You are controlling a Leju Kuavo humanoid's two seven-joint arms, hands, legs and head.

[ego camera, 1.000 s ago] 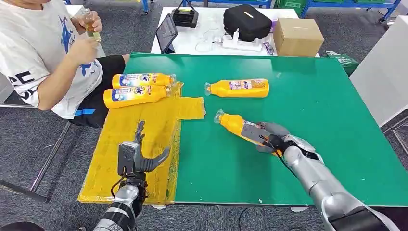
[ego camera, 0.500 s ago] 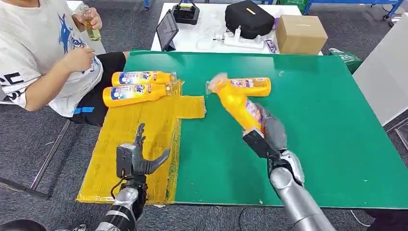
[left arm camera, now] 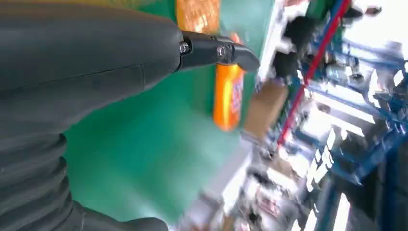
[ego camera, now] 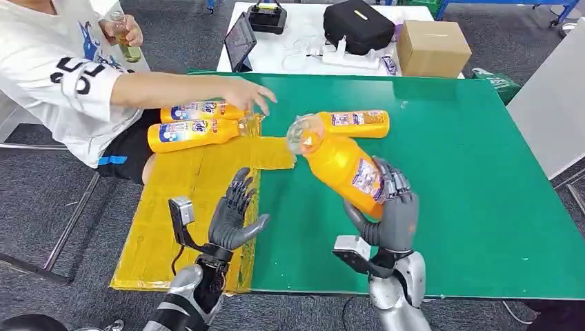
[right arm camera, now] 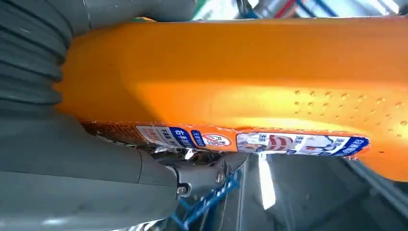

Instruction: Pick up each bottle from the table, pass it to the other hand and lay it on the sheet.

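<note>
My right hand (ego camera: 386, 210) grips an orange bottle (ego camera: 341, 165) lifted off the green table (ego camera: 469, 179), its clear cap tilted up toward the left; the same bottle (right arm camera: 240, 77) lies close against my right hand (right arm camera: 96, 163) in the right wrist view. My left hand (ego camera: 234, 217) is raised over the yellow sheet (ego camera: 200, 186) with fingers spread, holding nothing. Another orange bottle (ego camera: 355, 123) lies on the table behind the held one, and appears as a bottle (left arm camera: 228, 94) past a finger in the left wrist view. Two bottles (ego camera: 196, 127) lie at the sheet's far end.
A person in a white shirt (ego camera: 62, 76) sits at the left, one arm reaching over the bottles on the sheet, the other hand holding a small bottle (ego camera: 124, 34). Behind the green table stands a white table with a black bag (ego camera: 359, 27) and a cardboard box (ego camera: 431, 48).
My right hand has swung the bottle up and inward toward my left hand. My left hand rose and moved right. The person's arm reached out over the sheet.
</note>
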